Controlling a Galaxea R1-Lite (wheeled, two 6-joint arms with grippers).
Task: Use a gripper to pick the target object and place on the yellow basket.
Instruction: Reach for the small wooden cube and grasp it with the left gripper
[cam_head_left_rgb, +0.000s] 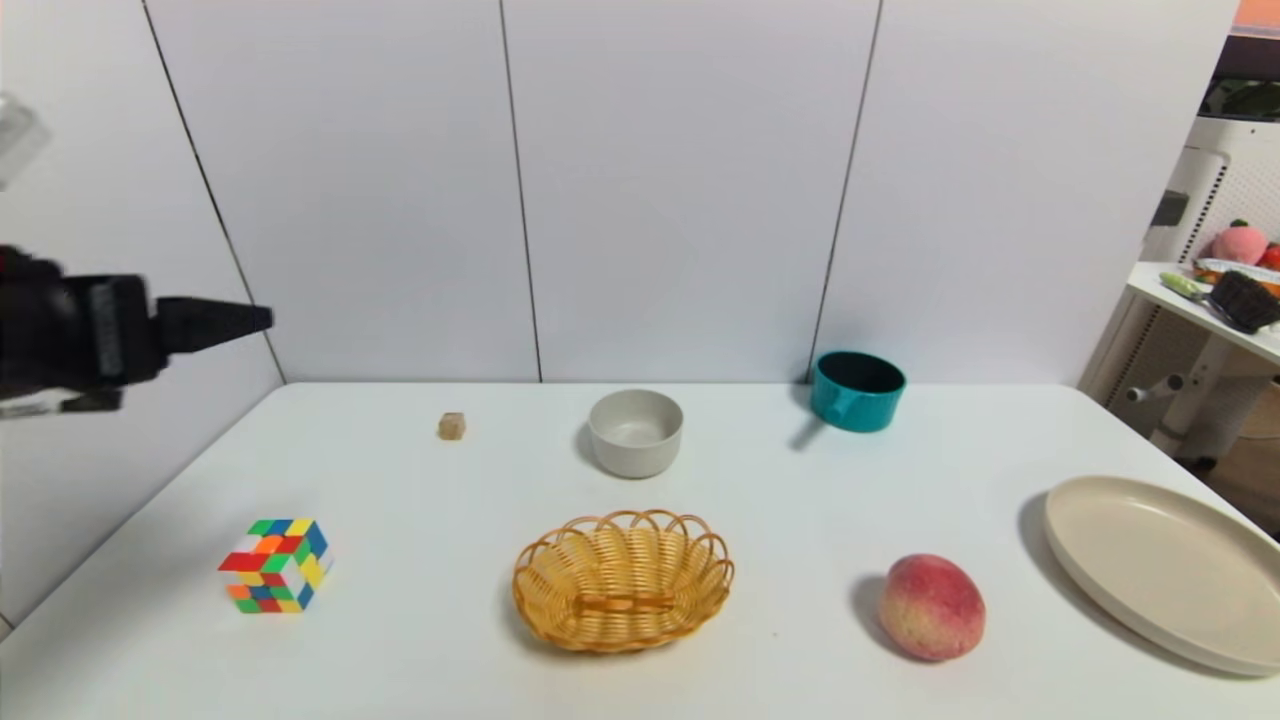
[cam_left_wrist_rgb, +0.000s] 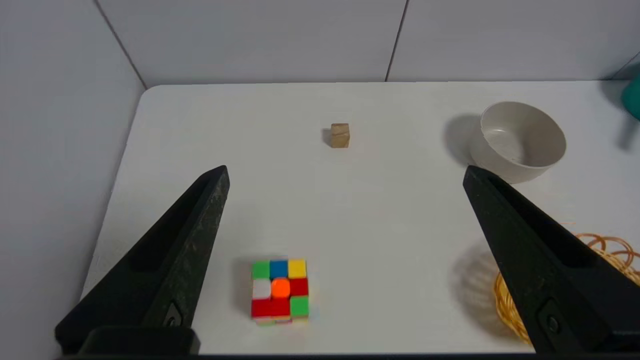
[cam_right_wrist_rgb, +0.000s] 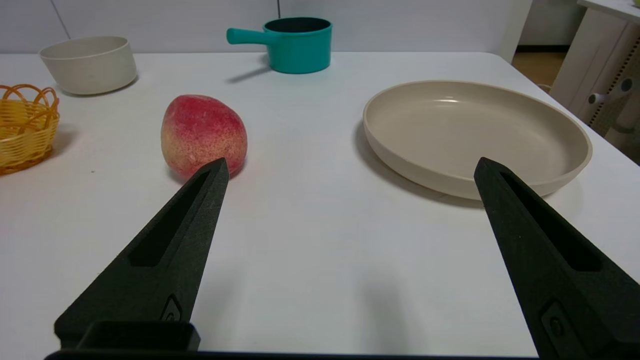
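A tiny tan cube (cam_head_left_rgb: 452, 426) (cam_left_wrist_rgb: 340, 135) sits alone on the white table, towards the back left. The yellow wicker basket (cam_head_left_rgb: 622, 579) (cam_left_wrist_rgb: 600, 270) (cam_right_wrist_rgb: 25, 125) stands empty at the front centre. My left gripper (cam_head_left_rgb: 215, 322) (cam_left_wrist_rgb: 345, 175) hovers high above the table's left side, open wide, nothing between its fingers; the cube lies well beyond and below it. My right gripper (cam_right_wrist_rgb: 350, 167) is out of the head view; it hangs open and empty over the table's front right, between a peach and a plate.
A multicoloured puzzle cube (cam_head_left_rgb: 276, 565) (cam_left_wrist_rgb: 279, 291) sits front left. A grey-white bowl (cam_head_left_rgb: 636, 431) (cam_left_wrist_rgb: 520, 141) and a teal pot (cam_head_left_rgb: 856, 391) (cam_right_wrist_rgb: 295, 44) stand at the back. A peach (cam_head_left_rgb: 932, 606) (cam_right_wrist_rgb: 203, 135) and a cream plate (cam_head_left_rgb: 1160, 566) (cam_right_wrist_rgb: 475, 132) lie on the right.
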